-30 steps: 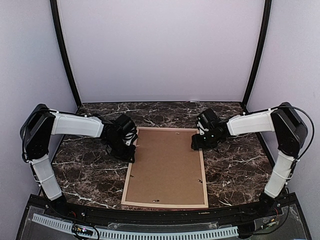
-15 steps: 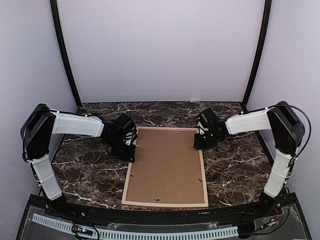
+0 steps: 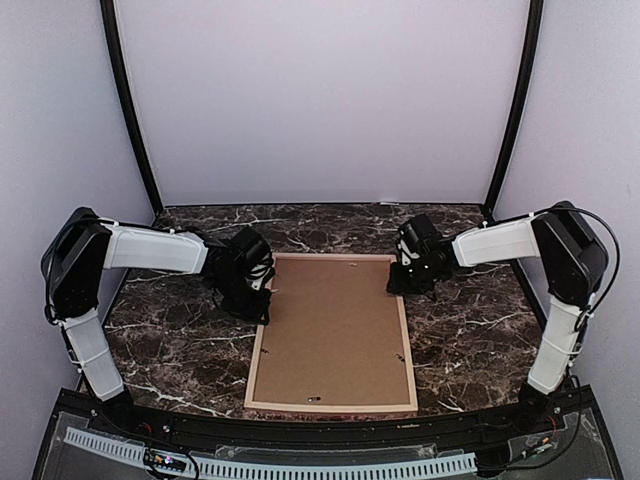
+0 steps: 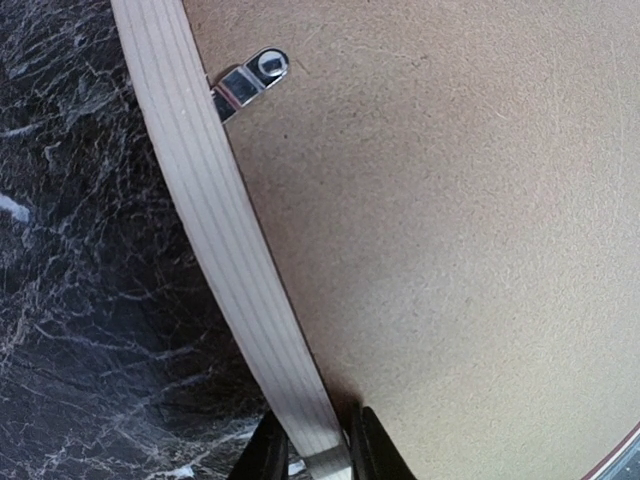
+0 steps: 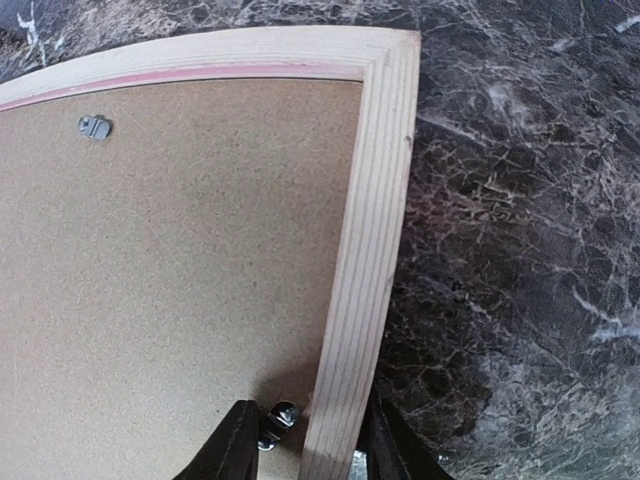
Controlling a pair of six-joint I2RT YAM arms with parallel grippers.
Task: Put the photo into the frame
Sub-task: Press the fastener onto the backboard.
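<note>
The frame lies back up in the middle of the table, pale wood rails around a brown backing board. My left gripper is shut on the frame's left rail, one finger on each side. My right gripper is over the right rail near the far corner. Its jaws are part open round the rail, with a small metal clip just inside the inner finger. A thin pink-red line shows along the far rail. The photo is hidden.
Dark marbled tabletop surrounds the frame on all sides. Small metal clips sit along the backing board's edges. Pale walls and black corner posts close off the back and sides.
The right gripper's jaws have narrowed round the right rail, and that arm has shifted slightly toward the far corner. The left arm has not moved, but the frame has shifted slightly.
</note>
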